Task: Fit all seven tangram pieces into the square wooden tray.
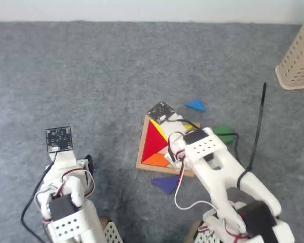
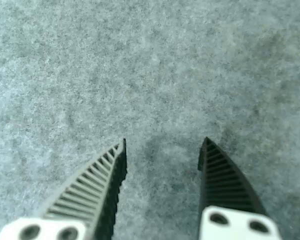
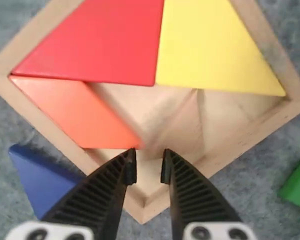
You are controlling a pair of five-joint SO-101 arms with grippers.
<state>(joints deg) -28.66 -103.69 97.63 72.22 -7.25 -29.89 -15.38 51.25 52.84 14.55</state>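
Observation:
The square wooden tray [image 1: 140,153] lies on the grey carpet under my right arm [image 1: 209,152]. It holds a red triangle [image 3: 100,40], a yellow triangle [image 3: 210,45] and an orange piece [image 3: 75,110]; the rest of its floor [image 3: 210,125] is bare wood. My right gripper [image 3: 148,165] hovers over the tray's near corner, its fingers a narrow gap apart with nothing between them. A dark blue piece [image 3: 37,175] lies just outside the tray, as does a green piece [image 3: 297,185]. A small blue triangle [image 1: 195,105] rests beyond the tray. My left gripper [image 2: 162,145] is open over bare carpet.
A beige slatted basket [image 1: 299,55] stands at the far right edge. A thin black cable [image 1: 258,126] rises beside the right arm. The left arm [image 1: 66,202] sits at the lower left, away from the tray.

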